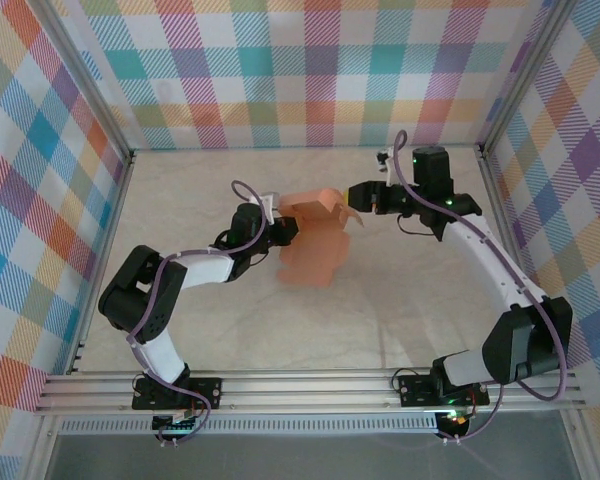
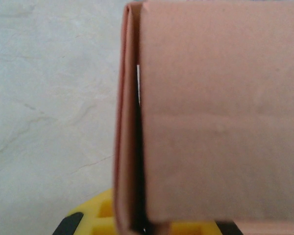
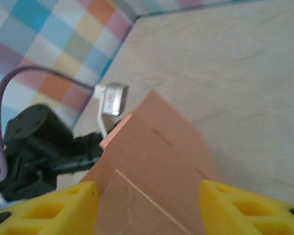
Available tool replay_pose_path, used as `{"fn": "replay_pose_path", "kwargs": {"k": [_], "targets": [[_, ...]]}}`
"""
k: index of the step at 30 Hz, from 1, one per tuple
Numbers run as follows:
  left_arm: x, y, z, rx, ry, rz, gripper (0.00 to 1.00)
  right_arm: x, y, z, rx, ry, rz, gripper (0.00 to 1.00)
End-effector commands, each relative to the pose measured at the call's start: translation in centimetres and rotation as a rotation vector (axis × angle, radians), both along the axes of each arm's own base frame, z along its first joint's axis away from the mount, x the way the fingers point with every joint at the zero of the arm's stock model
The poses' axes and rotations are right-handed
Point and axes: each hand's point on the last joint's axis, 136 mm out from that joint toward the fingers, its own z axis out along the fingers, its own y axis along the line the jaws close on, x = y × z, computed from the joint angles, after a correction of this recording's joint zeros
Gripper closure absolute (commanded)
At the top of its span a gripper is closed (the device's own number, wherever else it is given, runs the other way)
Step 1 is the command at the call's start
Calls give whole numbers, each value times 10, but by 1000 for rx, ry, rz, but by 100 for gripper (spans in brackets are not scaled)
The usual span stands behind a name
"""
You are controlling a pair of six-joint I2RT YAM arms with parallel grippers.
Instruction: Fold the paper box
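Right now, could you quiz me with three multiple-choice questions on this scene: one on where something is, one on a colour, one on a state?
1. Where is the thin salmon-orange cardboard paper box?
A) by the arm bases
B) mid-table, between the two grippers
C) against the left wall

2. What colour are the right gripper's fingers?
A) blue
B) red
C) yellow

3. How is the left gripper?
A) shut on the paper box
B) wide open
C) shut on a cable

1 B: the top view shows it between both grippers.
2 C: the right wrist view shows yellow fingers.
3 A: it clamps the box's left edge.
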Motion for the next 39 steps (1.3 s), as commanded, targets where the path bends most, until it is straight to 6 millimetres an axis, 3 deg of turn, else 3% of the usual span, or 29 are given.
{"fn": "replay_pose_path", "kwargs": {"k": [1, 6, 13, 20, 34, 39], "targets": [[-2, -12, 3, -33, 31, -40, 100, -22, 21, 5, 49, -22, 189, 46], [-1, -14, 4, -27, 42, -49, 100, -25, 33, -8, -24, -33, 208, 49], [-1, -16, 4, -23, 45, -59, 100, -13, 36, -24, -228, -141, 138, 51], [-3, -16, 2, -12, 50, -67, 100, 8, 27, -37, -513, -288, 46, 59], [-3, -16, 4, -10, 44, -73, 100, 31, 23, -56, -847, -391, -52, 65], [-4, -16, 6, -12, 41, -78, 100, 41, 20, -62, -967, -414, -102, 77]]}}
